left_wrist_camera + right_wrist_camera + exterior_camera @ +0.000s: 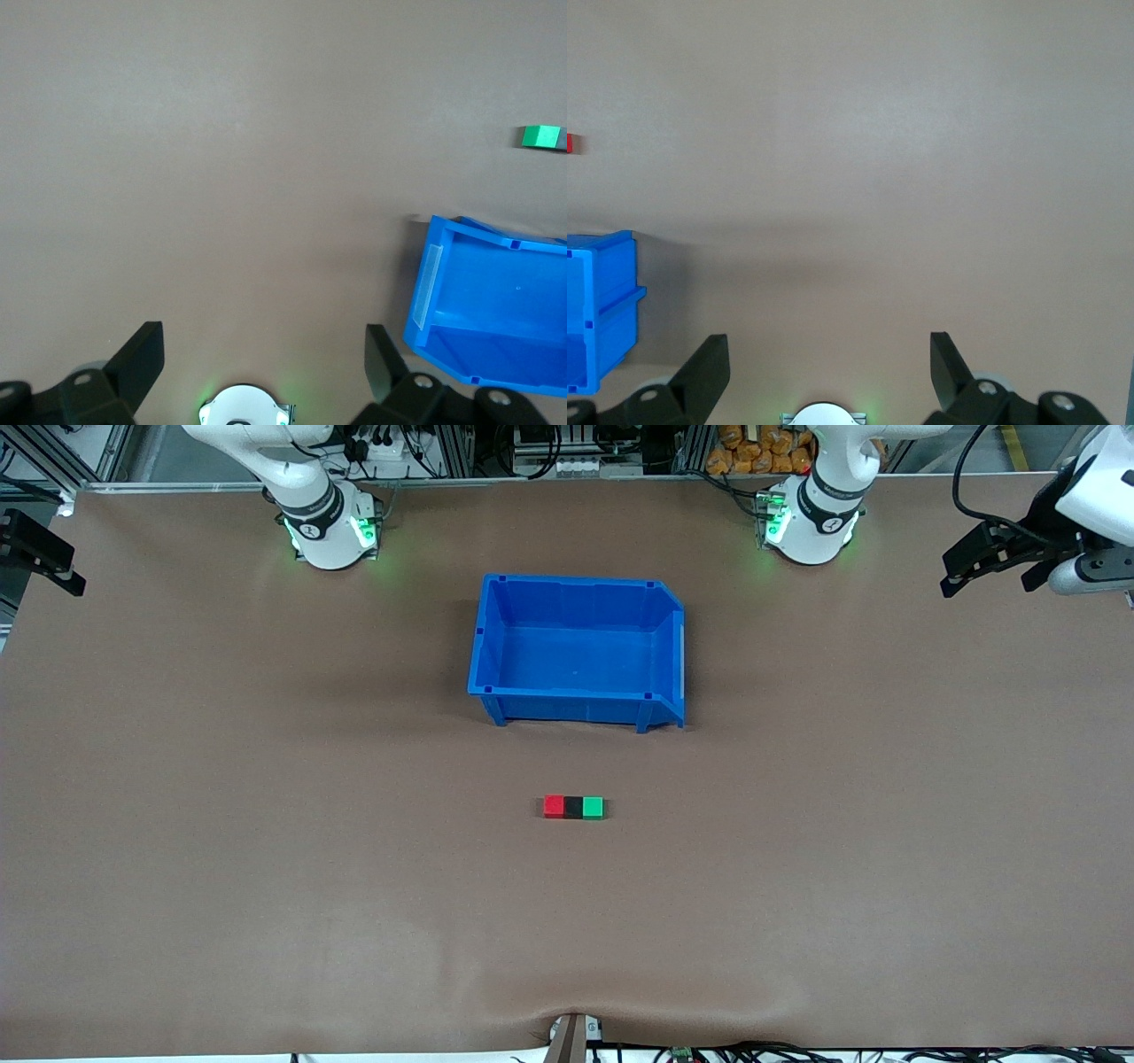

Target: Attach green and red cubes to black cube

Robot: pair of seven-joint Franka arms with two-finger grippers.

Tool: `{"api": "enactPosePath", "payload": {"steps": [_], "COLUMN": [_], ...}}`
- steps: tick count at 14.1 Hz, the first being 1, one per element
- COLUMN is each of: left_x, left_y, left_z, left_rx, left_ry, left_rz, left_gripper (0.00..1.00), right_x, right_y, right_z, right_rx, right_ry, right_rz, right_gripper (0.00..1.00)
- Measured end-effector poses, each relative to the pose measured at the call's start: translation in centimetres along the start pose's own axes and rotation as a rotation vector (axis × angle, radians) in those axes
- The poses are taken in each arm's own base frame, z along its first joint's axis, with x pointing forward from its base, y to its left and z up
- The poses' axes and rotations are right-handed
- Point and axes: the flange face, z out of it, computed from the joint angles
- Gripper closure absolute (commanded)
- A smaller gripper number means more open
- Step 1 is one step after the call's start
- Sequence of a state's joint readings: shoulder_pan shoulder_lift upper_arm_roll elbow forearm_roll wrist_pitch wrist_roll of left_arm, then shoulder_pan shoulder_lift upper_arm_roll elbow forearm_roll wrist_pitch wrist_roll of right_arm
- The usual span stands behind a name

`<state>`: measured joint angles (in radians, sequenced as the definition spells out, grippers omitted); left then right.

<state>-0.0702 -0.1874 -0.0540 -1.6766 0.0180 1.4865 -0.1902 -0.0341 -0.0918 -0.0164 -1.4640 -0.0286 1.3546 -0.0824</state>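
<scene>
A red cube (554, 806), a small black cube (573, 807) and a green cube (593, 807) lie touching in one row on the brown table, black in the middle, nearer the front camera than the blue bin. My left gripper (988, 571) is up at the left arm's end of the table, open and empty (264, 354). My right gripper (40, 553) is up at the right arm's end, open and empty (829, 354). The green cube (540, 136) shows in the left wrist view, and the edge of the red cube (570, 142) in the right wrist view.
An empty blue bin (567, 708) stands mid-table between the arm bases and the cubes; it also shows in the left wrist view (496, 301) and the right wrist view (602, 301). Brown mat covers the table.
</scene>
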Motion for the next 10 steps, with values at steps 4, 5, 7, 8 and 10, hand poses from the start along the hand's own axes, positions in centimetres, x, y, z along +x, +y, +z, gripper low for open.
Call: {"api": "enactPosePath", "payload": {"steps": [4, 5, 7, 8, 10], "left_x": [0.11, 0.14, 0.16, 0.14, 0.14], "left_y": [-0.35, -0.35, -0.35, -0.36, -0.36], "left_z": [0.4, 0.44, 0.22, 0.08, 0.03], "left_rx": [0.003, 0.003, 0.003, 0.002, 0.003], "left_ry": [-0.021, -0.024, -0.02, -0.019, -0.023], "left_rz": [-0.007, -0.007, -0.007, -0.007, -0.007], "left_gripper": [0.0, 0.0, 0.0, 0.0, 0.0], "right_x": [0.0, 0.0, 0.0, 0.0, 0.0], "right_y": [-0.01, -0.01, -0.01, -0.01, -0.01], "right_z": [0.0, 0.0, 0.0, 0.0, 0.0], "right_rx": [0.0, 0.0, 0.0, 0.0, 0.0], "right_ry": [0.0, 0.0, 0.0, 0.0, 0.0], "right_rz": [0.0, 0.0, 0.0, 0.0, 0.0], "right_gripper": [0.0, 0.0, 0.0, 0.0, 0.0]}}
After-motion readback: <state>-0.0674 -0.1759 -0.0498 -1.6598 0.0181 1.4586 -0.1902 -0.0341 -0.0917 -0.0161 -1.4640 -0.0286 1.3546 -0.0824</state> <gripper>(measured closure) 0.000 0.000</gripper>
